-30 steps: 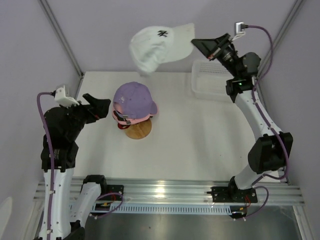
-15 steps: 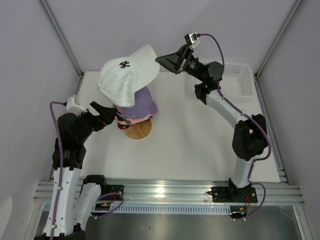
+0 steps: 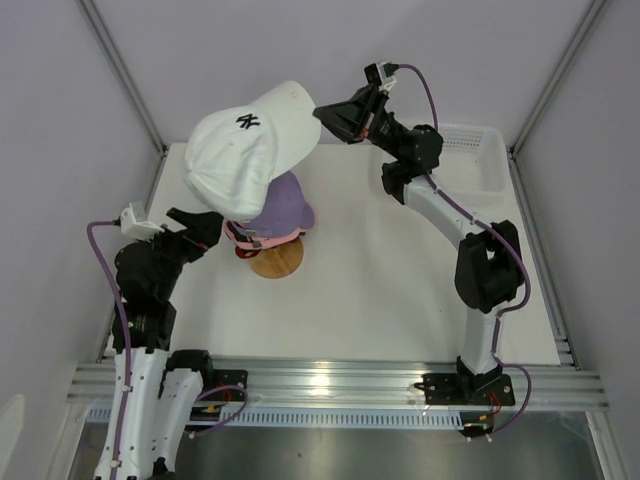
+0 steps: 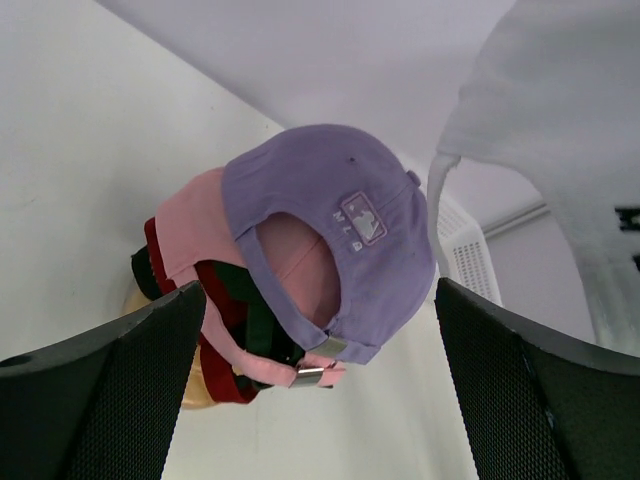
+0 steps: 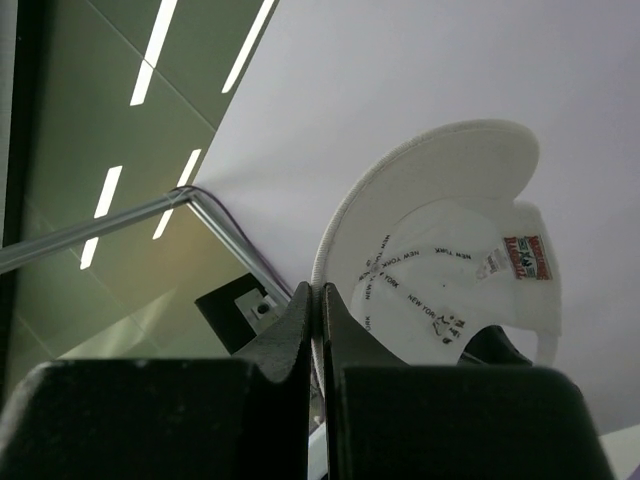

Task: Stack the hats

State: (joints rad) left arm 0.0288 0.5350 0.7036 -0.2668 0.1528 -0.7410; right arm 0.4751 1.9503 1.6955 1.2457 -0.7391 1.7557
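Observation:
My right gripper [image 3: 322, 110] is shut on the brim edge of the white cap [image 3: 245, 150] and holds it in the air above the stack; its inside shows in the right wrist view [image 5: 450, 250]. The stack sits on a wooden stand [image 3: 277, 258]: lavender cap [image 3: 280, 203] on top, pink cap [image 4: 195, 235] under it, red cap [image 4: 215, 355] and a dark cap [image 4: 255, 320] below. My left gripper [image 3: 205, 230] is open and empty just left of the stack, its fingers [image 4: 130, 390] either side of the caps' back straps in the left wrist view.
A white mesh basket [image 3: 470, 165] stands at the back right of the white table [image 3: 400, 290]. Grey walls close the back and sides.
My right gripper carried the white cap left from the back right, to over the stack. My left arm shifted slightly down beside the stack.

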